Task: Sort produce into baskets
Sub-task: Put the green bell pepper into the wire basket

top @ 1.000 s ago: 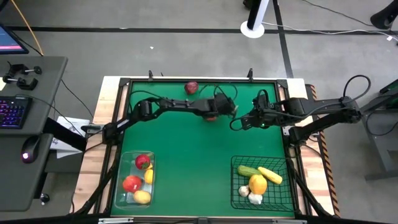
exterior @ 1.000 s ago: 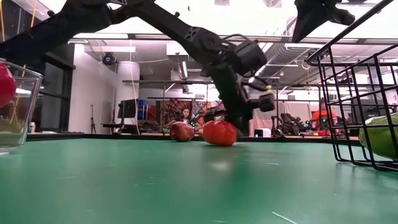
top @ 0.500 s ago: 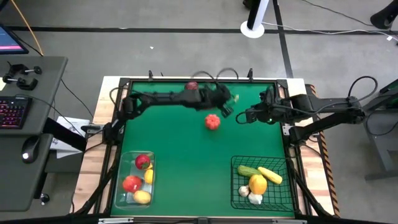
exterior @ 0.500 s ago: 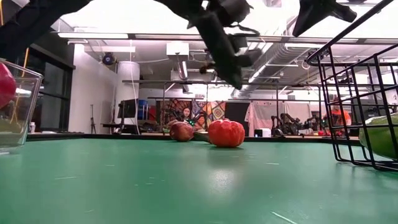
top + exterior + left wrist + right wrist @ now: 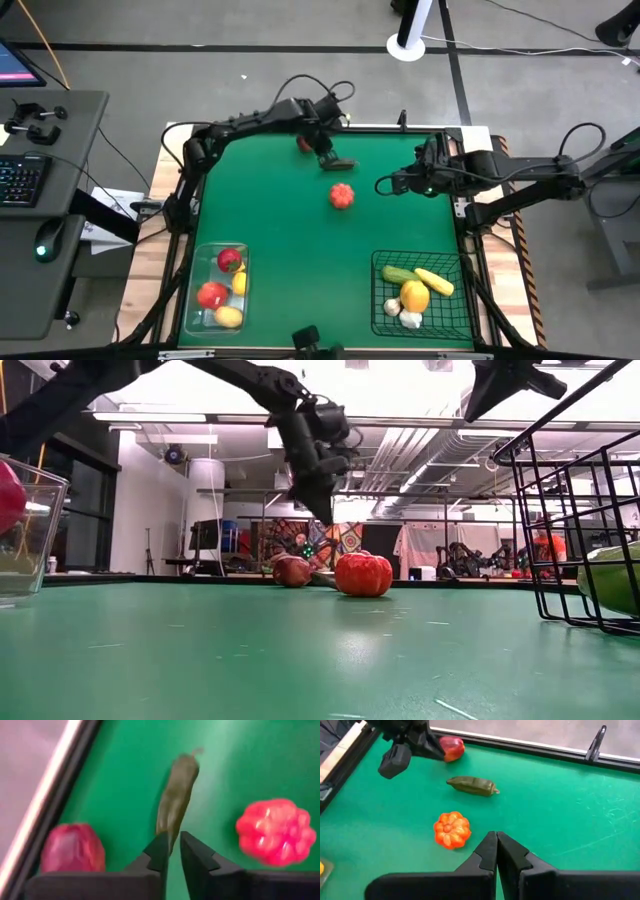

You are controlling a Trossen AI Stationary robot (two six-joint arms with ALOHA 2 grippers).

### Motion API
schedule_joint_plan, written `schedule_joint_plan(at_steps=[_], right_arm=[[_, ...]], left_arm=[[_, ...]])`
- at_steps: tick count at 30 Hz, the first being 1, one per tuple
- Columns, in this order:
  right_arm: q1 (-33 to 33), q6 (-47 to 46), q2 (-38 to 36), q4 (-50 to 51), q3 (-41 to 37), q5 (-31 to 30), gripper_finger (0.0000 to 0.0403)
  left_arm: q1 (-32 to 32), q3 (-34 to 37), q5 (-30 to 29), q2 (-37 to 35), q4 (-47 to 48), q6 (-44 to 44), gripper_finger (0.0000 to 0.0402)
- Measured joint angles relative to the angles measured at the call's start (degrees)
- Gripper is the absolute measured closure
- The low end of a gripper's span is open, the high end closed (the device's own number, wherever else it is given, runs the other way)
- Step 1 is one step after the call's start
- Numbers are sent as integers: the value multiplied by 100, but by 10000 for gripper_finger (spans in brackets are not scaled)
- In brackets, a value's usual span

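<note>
On the green felt table [image 5: 290, 250], the left gripper [image 5: 325, 152] hangs in the air toward twelve o'clock of the surface, its two dark fingers [image 5: 161, 851] parted by only a narrow slit and holding nothing. Just beneath and beside it lie a dull olive-green elongated pepper [image 5: 340, 163] flat on the felt and, toward the back rail at eleven o'clock of that pepper, a dark red apple [image 5: 303, 143] partly covered by the arm. A ribbed orange-red tomato [image 5: 342, 196] sits alone near the table's middle, at six o'clock of the pepper and clear of it. The right gripper [image 5: 383, 186] waits at three o'clock of the tomato, its fingers pressed together and empty. The clear plastic rectangular bin [image 5: 194, 290] at seven o'clock of the table holds two red apples [image 5: 229, 260] and two yellow lemons [image 5: 229, 317]. The black wire-mesh basket [image 5: 455, 310] at five o'clock holds a green cucumber [image 5: 397, 274], a long yellow vegetable [image 5: 434, 282], a yellow-orange pepper [image 5: 414, 297] and white garlic [image 5: 409, 319].
</note>
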State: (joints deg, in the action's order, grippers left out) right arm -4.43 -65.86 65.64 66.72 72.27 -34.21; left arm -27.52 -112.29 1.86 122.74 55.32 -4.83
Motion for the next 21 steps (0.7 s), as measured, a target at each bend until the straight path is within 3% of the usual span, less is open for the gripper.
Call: schedule_joint_plan(at_steps=[5,7,16,21], right_arm=[[34,-10,56,-154,0,-112,403],[66,-26,82,-222,0,-117,403],[248,-140,153,-306,0,101,402],[411,-177,191,-355,0,285,402]], left_arm=[[-190,2,1061,31,69,-52,294],[-164,2,1152,31,62,-220,259],[93,-2,1093,370,-30,-591,123],[350,0,354,650,-48,-792,85]])
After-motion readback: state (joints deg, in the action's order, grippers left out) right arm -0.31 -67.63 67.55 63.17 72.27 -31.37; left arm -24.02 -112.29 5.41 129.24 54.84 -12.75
